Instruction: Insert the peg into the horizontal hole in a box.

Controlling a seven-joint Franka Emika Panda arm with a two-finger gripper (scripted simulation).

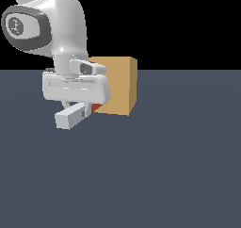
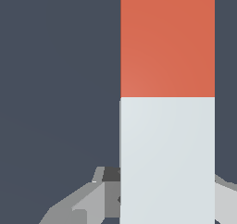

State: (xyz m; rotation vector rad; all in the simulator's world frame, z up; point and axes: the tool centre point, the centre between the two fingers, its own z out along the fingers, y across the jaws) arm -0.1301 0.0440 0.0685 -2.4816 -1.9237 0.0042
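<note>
in the exterior view my white gripper (image 1: 77, 110), left of centre, is clamped on the long square peg (image 1: 71, 116); its white half juts lower left, its orange-red end reaches the plain tan box (image 1: 120, 85). in the wrist view the peg (image 2: 167, 102) looks half orange-red, half white, between my grey fingers (image 2: 88, 204).

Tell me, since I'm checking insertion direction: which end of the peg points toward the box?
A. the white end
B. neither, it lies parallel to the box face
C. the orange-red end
C. In the exterior view the peg shows its orange-red part against the box, white end away.
</note>
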